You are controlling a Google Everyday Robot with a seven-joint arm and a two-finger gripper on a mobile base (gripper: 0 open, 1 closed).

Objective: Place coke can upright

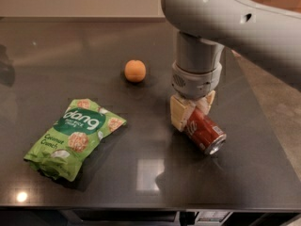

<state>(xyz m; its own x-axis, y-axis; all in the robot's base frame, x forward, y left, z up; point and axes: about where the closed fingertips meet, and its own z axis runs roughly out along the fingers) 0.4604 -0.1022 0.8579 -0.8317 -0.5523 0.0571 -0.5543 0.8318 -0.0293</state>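
Camera view of a dark, glossy, flat tabletop (70,55) with three objects and one robot arm. The small red cylindrical aluminium coke can (204,131) lies on its side on the table, at about 4 o'clock from the table's middle. Its long axis runs from 10 o'clock to 4 o'clock, with a shiny silver end facing 4 o'clock, toward the near right edge. The grey, rounded robot arm (197,65) descends from the upper right, its wrist pointing straight down over the can. The two-finger gripper (193,111) sits at the can's 10 o'clock end. Its cream-coloured fingers (179,113) stand narrowly apart, one on each side of that end and pressed against it, so the gripper has hold of the can while the can rests on the tabletop. A round orange fruit (135,70) sits at 10 o'clock from the gripper, well apart from it. A flat green snack bag with white lettering (75,138) lies at 8 o'clock from the orange, near the left front of the table, well apart from the can
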